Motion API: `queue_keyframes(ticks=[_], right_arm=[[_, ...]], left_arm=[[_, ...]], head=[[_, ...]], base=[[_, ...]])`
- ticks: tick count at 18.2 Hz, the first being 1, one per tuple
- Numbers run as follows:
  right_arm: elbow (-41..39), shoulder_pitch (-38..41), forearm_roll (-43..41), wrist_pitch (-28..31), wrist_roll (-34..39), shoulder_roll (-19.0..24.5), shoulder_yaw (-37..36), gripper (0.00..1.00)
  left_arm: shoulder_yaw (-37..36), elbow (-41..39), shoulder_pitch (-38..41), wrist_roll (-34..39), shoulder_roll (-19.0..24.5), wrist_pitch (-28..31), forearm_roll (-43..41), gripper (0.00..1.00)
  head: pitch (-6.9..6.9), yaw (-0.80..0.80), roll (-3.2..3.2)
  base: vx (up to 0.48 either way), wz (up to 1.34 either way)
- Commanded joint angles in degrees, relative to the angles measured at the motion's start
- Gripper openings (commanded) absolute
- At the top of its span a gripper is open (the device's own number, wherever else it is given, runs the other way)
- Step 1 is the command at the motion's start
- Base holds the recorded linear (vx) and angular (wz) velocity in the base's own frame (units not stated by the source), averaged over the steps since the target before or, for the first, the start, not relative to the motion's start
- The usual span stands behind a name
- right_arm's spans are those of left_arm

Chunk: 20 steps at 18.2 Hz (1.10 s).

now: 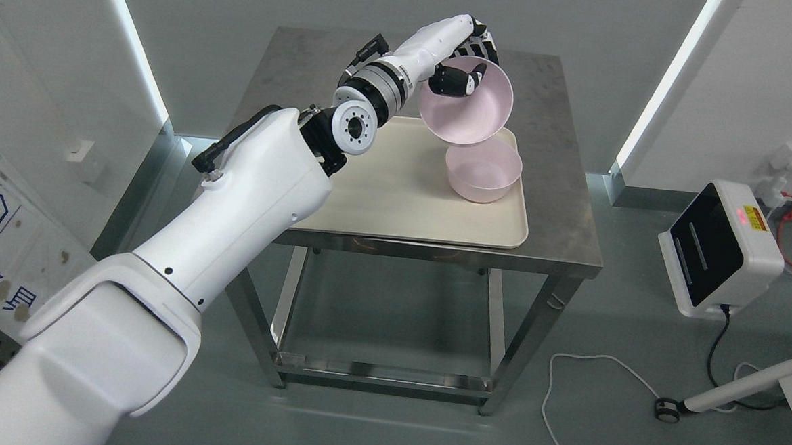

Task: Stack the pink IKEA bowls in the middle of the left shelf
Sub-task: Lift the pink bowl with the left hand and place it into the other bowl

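My left arm reaches from the lower left across the steel table [552,210]. Its hand [465,67] is shut on the rim of a pink bowl [473,114], thumb inside and fingers behind the far edge. That bowl is tilted, its opening facing me, and hangs just above a second pink bowl [483,171]. The second bowl stands upright at the right end of a cream tray [397,195]. Whether the two bowls touch is unclear. No shelf shows in the head view.
The table has a lower frame and stands between two white wall panels. A white device with a black screen [716,249] sits on the floor at right, with a cable [585,368] and a white pole [733,389] nearby. Boards lean at the far left.
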Motion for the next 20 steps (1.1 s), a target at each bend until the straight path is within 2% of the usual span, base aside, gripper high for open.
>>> queue_keyframes(ticks=[1,6,9,15,16,18,20], right_arm=[[-1.93,1.67,0.0,0.06,-0.04,-1.0,-0.62,1.0],[-1.93,1.67,0.0,-0.03,-0.04,-1.0,-0.62,1.0],[-1.93,1.67,0.0,-0.03,-0.04,-1.0,-0.7,1.0],[-1.93,1.67,0.0,-0.03,-0.04,-1.0,-0.62,1.0],[-1.93,1.67,0.0,-0.03,-0.04,-1.0,-0.7,1.0],[-1.93,1.67,0.0,-0.03,-0.04,-1.0,-0.62,1.0],[-1.93,1.67,0.0,-0.03,-0.04,-1.0,-0.62,1.0]], left_arm=[[-1.8,-1.0,-0.04,1.14,0.99,0.4,2.38,0.09],[4.0,-1.09,-0.3,1.94,0.99,0.31,4.49,0.11],[4.36,-1.09,-0.39,3.34,0.99,0.31,5.11,0.21],[8.57,-0.39,0.04,4.75,0.99,0.4,5.81,0.29],[8.58,-0.39,0.05,4.75,0.99,0.31,5.81,0.34],[8.49,-0.82,0.74,4.75,0.99,0.31,5.81,0.54],[10.06,-2.4,3.63,4.93,0.99,-0.3,5.81,0.79]], head=[[0.0,0.0,0.0],[0.0,0.0,0.0],[0.0,0.0,0.0],[0.0,0.0,0.0],[0.0,0.0,0.0],[0.0,0.0,0.0],[0.0,0.0,0.0]], base=[[0.0,0.0],[0.0,0.0],[0.0,0.0],[0.0,0.0],[0.0,0.0],[0.0,0.0],[0.0,0.0]])
